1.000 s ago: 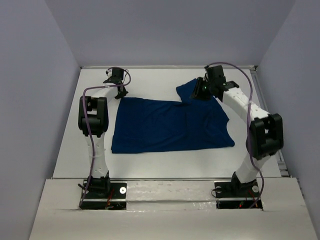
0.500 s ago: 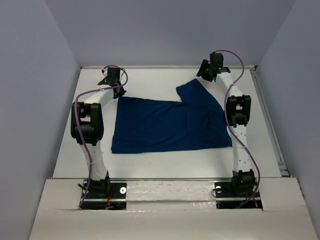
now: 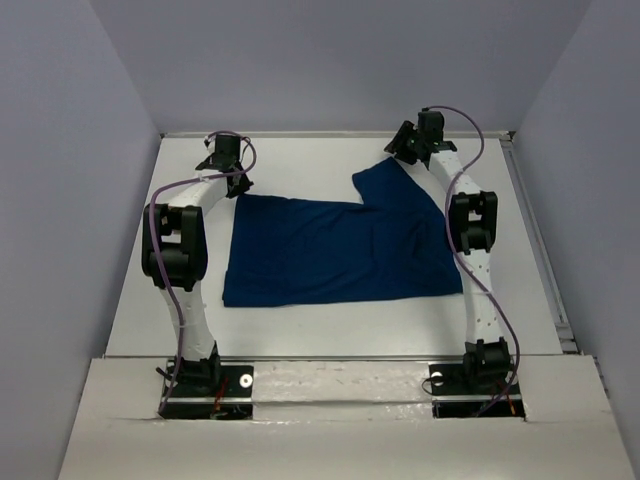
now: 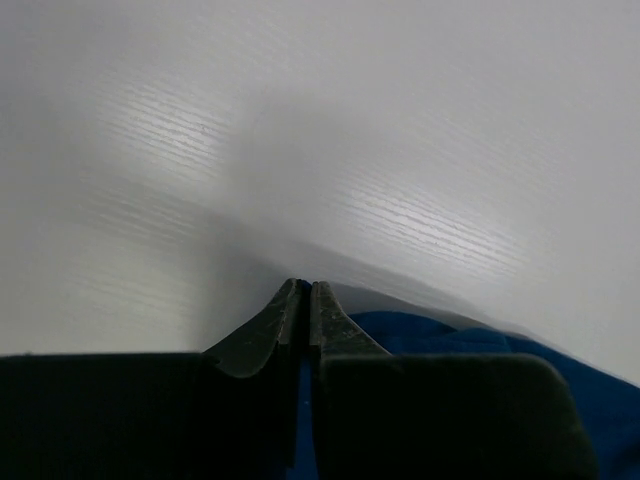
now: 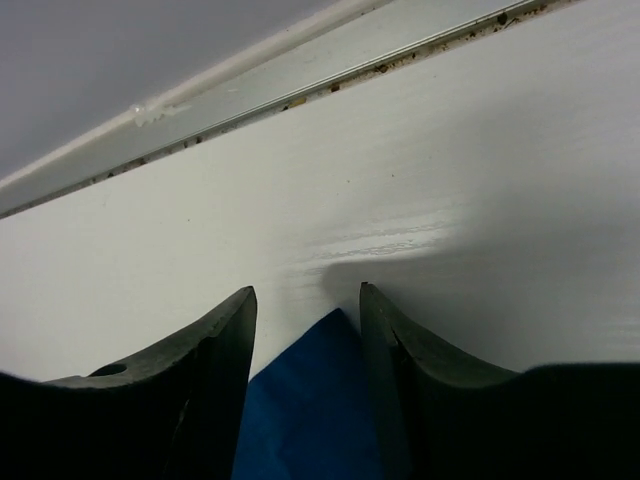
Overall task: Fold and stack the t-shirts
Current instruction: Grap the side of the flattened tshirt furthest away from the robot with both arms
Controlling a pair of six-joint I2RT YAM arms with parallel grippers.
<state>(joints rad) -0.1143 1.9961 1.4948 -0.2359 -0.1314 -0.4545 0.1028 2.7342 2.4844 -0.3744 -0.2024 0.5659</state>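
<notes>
Navy t-shirt [image 3: 340, 250], flat mid-surface [image 3: 300, 160], sleeve toward the far right; right end effector [image 5: 305, 300] half open astride the sleeve tip, seemingly to pinch it for folding; left end effector [image 4: 304, 290] shut at the far-left corner, hold on cloth unclear.

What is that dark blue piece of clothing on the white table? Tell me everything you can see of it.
It is a dark navy blue soft cloth t-shirt, spread flat and slightly wrinkled on the white table. No print shows. One sleeve sticks out at the far right; its tip lies between the open fingers of the right gripper. The left gripper, shut, sits at the far left corner; whether it pinches cloth is unclear.
</notes>
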